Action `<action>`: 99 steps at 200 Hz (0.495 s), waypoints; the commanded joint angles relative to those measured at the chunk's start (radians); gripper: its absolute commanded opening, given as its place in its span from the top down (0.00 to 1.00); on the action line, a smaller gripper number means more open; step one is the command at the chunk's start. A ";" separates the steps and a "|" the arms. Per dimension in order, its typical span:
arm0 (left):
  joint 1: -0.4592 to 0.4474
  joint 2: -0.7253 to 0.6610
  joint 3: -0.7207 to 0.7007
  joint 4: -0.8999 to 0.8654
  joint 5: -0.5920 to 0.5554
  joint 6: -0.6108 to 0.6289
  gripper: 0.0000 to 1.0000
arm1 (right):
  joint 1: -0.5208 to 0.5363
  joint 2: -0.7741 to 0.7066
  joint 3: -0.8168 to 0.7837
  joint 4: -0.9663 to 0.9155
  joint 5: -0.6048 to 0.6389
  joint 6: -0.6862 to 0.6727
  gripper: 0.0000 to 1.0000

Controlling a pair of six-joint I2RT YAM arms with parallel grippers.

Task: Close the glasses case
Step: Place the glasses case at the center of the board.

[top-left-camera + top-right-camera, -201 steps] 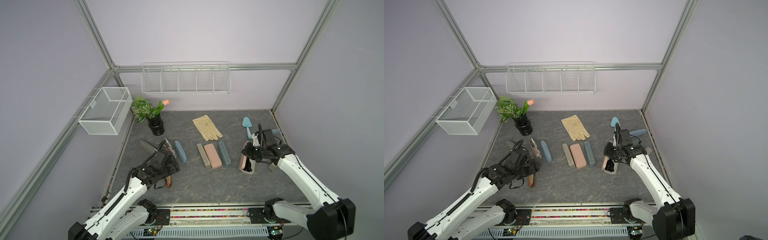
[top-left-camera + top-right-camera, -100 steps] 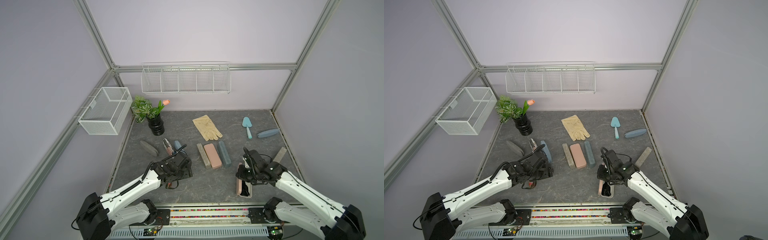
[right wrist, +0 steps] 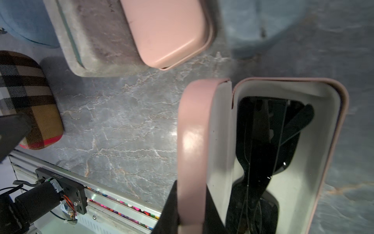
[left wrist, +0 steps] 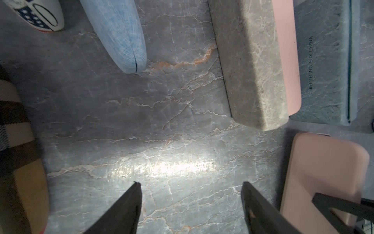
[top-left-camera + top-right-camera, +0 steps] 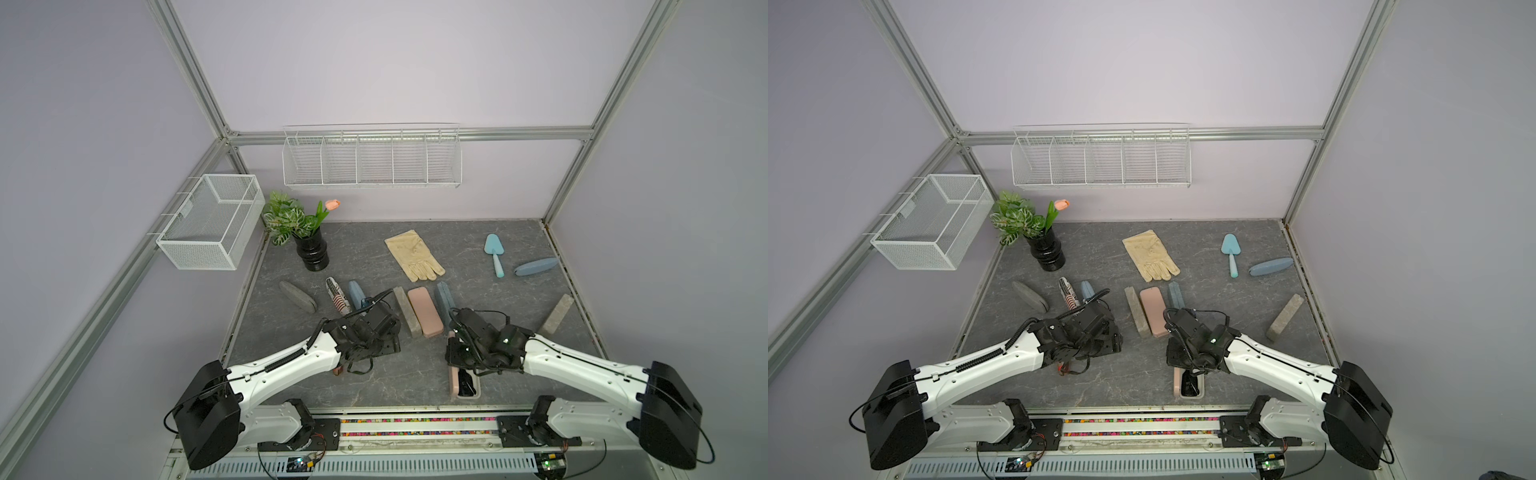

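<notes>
Grey, marble-veined bench (image 5: 415, 370) carries everything. Both arms reach in low from the front rail: the left arm (image 5: 286, 365) toward the middle, the right arm (image 5: 582, 368) across to meet it. Under the right wrist, near the front edge and right of centre, lies the glasses case (image 5: 454, 376). It is pink outside and white inside, and lies lengthways front to back, just in front of a row of three closed cases (image 5: 424, 311). It is open: its lid (image 3: 192, 131) stands up on edge along one long side, and black sunglasses (image 3: 263, 152) lie folded inside. A plaid case (image 3: 30, 97) sits well to the left, partly under the left arm. The right jaws are nearly together, pinching the rim of that upright lid from both faces. The left jaws stand wide apart with nothing between them, hovering over bare bench between the plaid case and the pink lid.
</notes>
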 commanded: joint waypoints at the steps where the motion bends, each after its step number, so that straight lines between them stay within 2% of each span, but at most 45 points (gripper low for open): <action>1: -0.007 -0.003 0.011 0.003 -0.023 -0.025 0.22 | 0.030 0.070 0.073 0.087 0.020 0.024 0.87; 33: -0.007 -0.021 -0.015 -0.001 -0.025 -0.037 0.22 | 0.051 0.148 0.130 0.108 0.010 0.016 0.87; 99: -0.008 -0.005 -0.030 0.013 -0.020 -0.043 0.22 | 0.064 0.184 0.131 0.120 0.001 0.025 0.79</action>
